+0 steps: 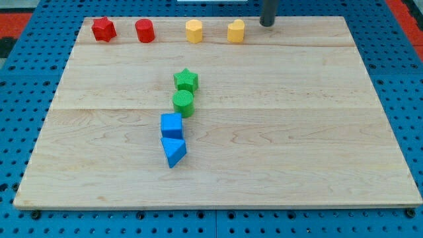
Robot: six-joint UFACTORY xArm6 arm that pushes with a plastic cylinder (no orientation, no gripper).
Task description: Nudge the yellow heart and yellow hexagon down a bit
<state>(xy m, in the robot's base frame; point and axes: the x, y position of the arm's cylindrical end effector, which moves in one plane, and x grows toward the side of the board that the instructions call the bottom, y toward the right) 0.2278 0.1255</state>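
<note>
The yellow hexagon and the yellow heart stand side by side near the top edge of the wooden board, the heart on the right. My tip rests at the board's top edge, a short way to the right of the yellow heart and apart from it. The rod comes down from the view's top.
A red star and a red cylinder stand at the top left. In the middle, a green star, a green cylinder, a blue cube and a blue triangle form a column.
</note>
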